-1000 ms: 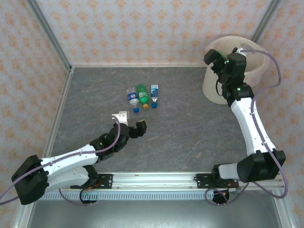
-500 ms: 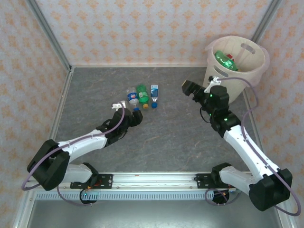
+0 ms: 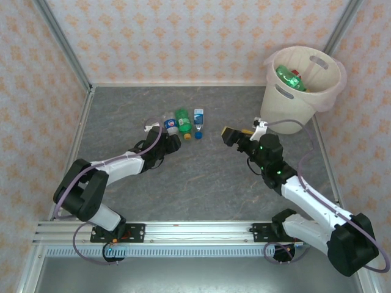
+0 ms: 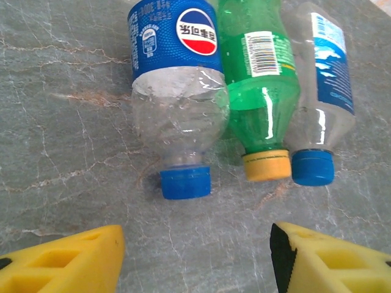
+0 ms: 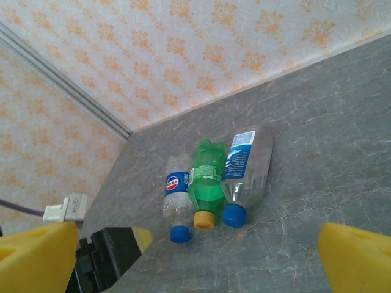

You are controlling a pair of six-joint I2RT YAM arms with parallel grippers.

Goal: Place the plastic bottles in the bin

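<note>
At least one green bottle (image 3: 289, 78) lay in the bin (image 3: 299, 101), far right. Three were left side by side on the table (image 3: 208, 177): Pepsi bottle (image 4: 174, 104), yellow-capped green bottle (image 4: 259, 91), blue-labelled clear bottle (image 4: 321, 97). My left gripper (image 4: 195, 256) was spread just short of their caps. My right gripper (image 5: 195, 253), also spread and empty, faced them from farther off.

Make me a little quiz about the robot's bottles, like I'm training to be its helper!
1. How many bottles lie on the table?
2. True or false: the green bottle on the table has a blue cap.
3. Where is the other green bottle? A) in the bin B) in the right gripper C) on the rail
Key: 1. three. 2. false: yellow cap. 3. A.
</note>
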